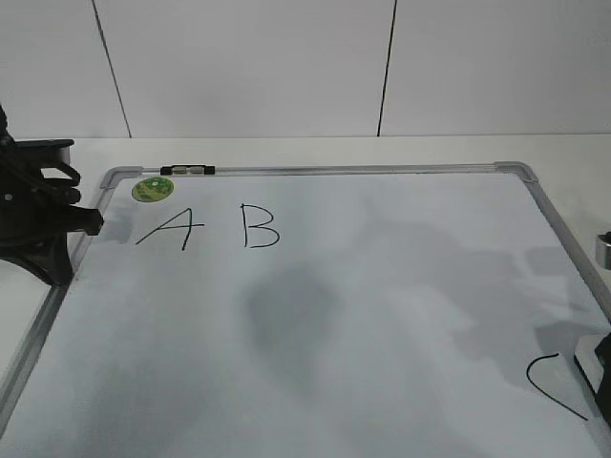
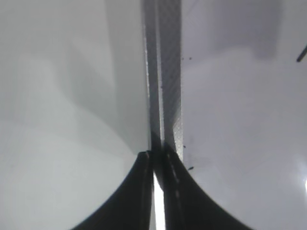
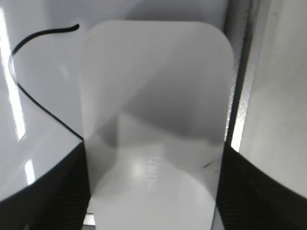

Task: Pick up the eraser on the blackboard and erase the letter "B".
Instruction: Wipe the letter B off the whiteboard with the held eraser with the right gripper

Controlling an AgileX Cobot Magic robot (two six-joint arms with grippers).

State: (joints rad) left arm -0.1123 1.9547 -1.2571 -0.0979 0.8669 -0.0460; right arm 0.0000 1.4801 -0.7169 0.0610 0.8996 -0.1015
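The blackboard is a white board with a grey frame, lying flat. The letter "B" is drawn in black near its top left, right of an "A". The eraser, a white rounded block, lies at the board's right edge beside the curved "C" stroke. My right gripper has a jaw against each long side of the eraser. In the exterior view the eraser barely shows at the right border. My left gripper is shut and empty over the board's left frame.
A round green sticker and a small black-and-clear clip sit at the top left of the frame. The board's right frame rail runs just beside the eraser. A white wall stands behind the table.
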